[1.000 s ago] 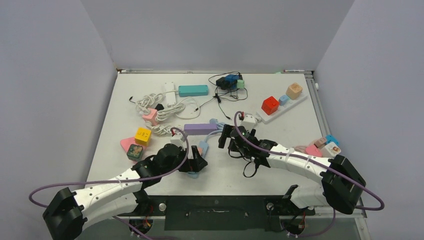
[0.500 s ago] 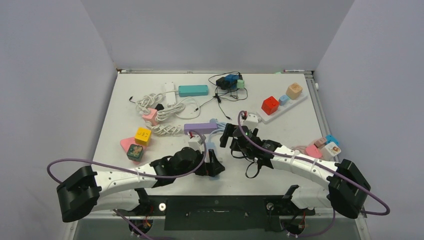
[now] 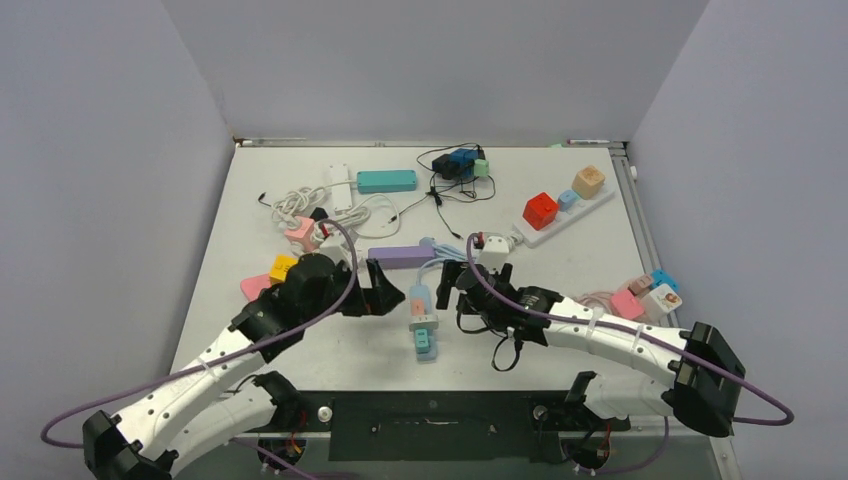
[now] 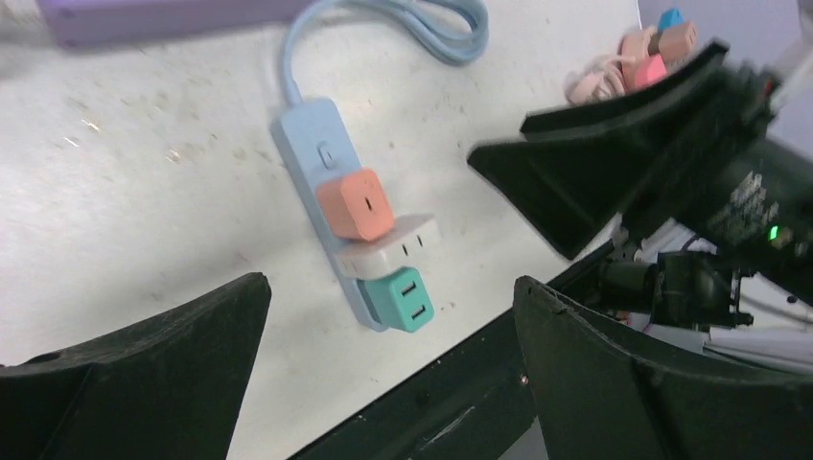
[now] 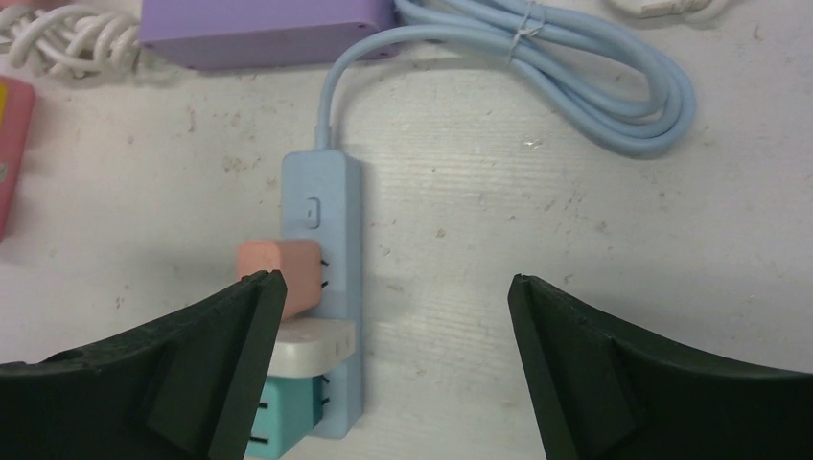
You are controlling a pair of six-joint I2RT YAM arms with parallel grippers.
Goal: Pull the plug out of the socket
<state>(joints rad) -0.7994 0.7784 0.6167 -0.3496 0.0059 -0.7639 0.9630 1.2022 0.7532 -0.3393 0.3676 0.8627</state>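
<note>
**Both spread wide, nothing held**

The left claw (image 4: 388, 286) gapes wide and empty; the right claw (image 5: 395, 284) likewise; the socket (image 5: 336, 192) lies flat on the worktop (image 5: 575, 240) between the two claws; a salmon plug (image 5: 278, 273), white plug (image 5: 312, 345) and teal plug (image 5: 288, 412) sit in it.

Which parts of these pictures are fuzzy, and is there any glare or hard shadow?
Left wrist view: the light-blue power strip is crisp, while the right arm at the upper right looks smeared. Right wrist view: table grain sharp, a faint soft shadow right of the strip, the near fingers dark with little detail. Top view: even light, no glare.
</note>
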